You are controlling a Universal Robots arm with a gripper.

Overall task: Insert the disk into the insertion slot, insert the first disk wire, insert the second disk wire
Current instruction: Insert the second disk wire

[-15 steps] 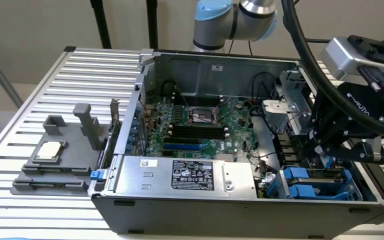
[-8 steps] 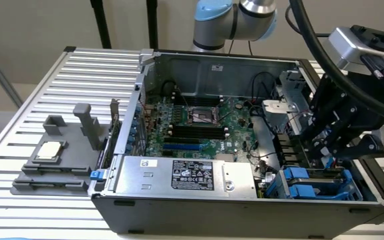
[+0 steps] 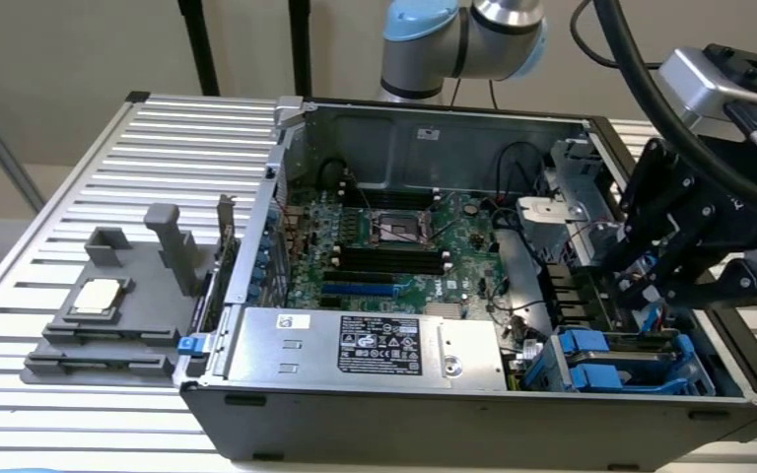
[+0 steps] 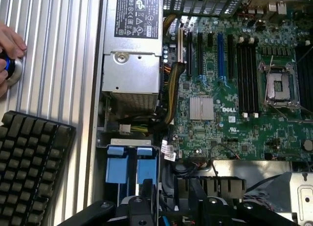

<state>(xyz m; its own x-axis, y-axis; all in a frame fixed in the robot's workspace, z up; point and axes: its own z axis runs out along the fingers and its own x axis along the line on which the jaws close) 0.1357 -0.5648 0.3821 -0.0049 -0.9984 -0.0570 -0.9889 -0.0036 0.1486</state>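
The gripper (image 3: 657, 286) is held over the corner of the open computer case (image 3: 457, 424) at the exterior view's right. Its fingers are spread apart and nothing is pinched between them. In the wrist view the gripper (image 4: 176, 214) is seen just above the drive bays.

The disk (image 3: 599, 363) is found in its blue carrier inside the insertion slot (image 4: 131, 142), low in that corner of the case. It is judged to be seated, since no part of it is seen standing out of the bay, so the first step is taken as done.

A thin blue wire (image 3: 651, 313), likely one of the disk wires, is seen just under the fingers near the back of the disk. Whether either wire is plugged in cannot be told, because the sockets are hidden by the gripper and the bay.

The silver power-supply box (image 3: 352, 345) is set just beside the bays, and the green main board (image 3: 392, 246) is laid across the case floor. A bundle of cables (image 4: 168, 99) is routed between them, close to the work area, where it could be snagged.

Outside the case, on the ribbed table (image 3: 181, 128), a grey holder (image 3: 115, 340) with a chip (image 3: 96, 296) is placed well apart, at the exterior view's left. A black keyboard (image 4: 29, 167) is laid beside the case, and a person's hand (image 4: 7, 50) is rested on a blue-capped knob (image 4: 11, 68).
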